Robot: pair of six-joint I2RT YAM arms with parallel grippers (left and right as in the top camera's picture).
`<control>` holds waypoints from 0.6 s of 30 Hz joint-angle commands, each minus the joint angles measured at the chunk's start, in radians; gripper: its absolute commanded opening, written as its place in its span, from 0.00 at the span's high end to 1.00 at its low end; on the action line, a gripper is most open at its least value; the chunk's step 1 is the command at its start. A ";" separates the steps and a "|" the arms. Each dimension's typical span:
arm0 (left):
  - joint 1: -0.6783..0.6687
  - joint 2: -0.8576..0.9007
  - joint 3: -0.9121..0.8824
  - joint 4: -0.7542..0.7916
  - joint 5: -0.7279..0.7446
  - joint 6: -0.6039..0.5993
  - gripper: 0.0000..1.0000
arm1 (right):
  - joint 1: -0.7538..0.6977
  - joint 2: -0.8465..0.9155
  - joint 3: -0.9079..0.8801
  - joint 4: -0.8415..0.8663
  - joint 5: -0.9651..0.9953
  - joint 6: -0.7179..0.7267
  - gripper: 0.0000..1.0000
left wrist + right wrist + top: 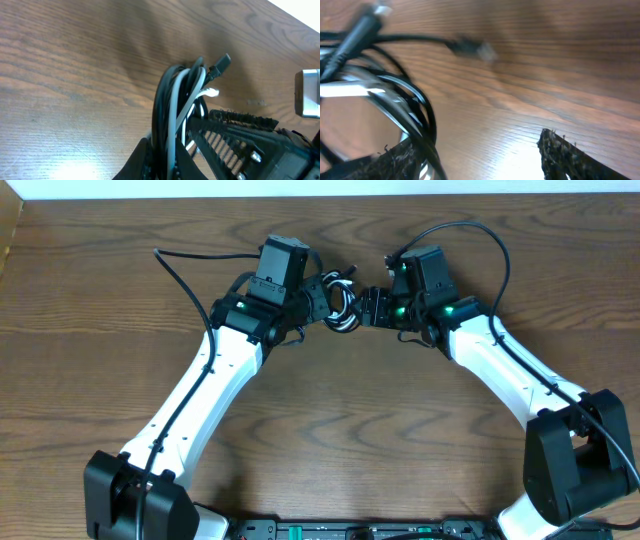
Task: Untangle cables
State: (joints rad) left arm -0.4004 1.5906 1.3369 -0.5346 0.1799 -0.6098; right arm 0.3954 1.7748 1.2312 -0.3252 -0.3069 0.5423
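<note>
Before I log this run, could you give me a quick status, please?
Left gripper shut on cables, bundle off table. Right gripper open, at the bundle. Black and white tangled together. Nothing else in the way.

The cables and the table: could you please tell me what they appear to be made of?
The cables: one black cord and one white, probably plastic or rubber sheathing, smooth with a slight sheen along the loops. The table: wood or wood-look laminate, with brown grain lines and semi-gloss glare; I cannot tell which.
</note>
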 commanded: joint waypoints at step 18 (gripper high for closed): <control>0.069 -0.176 0.012 0.027 -0.008 -0.025 0.92 | -0.101 0.069 0.016 -0.264 0.358 -0.067 0.35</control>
State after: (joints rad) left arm -0.3805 1.5112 1.3331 -0.5247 0.2333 -0.6285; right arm 0.3634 1.8187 1.2629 -0.5468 -0.1249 0.5156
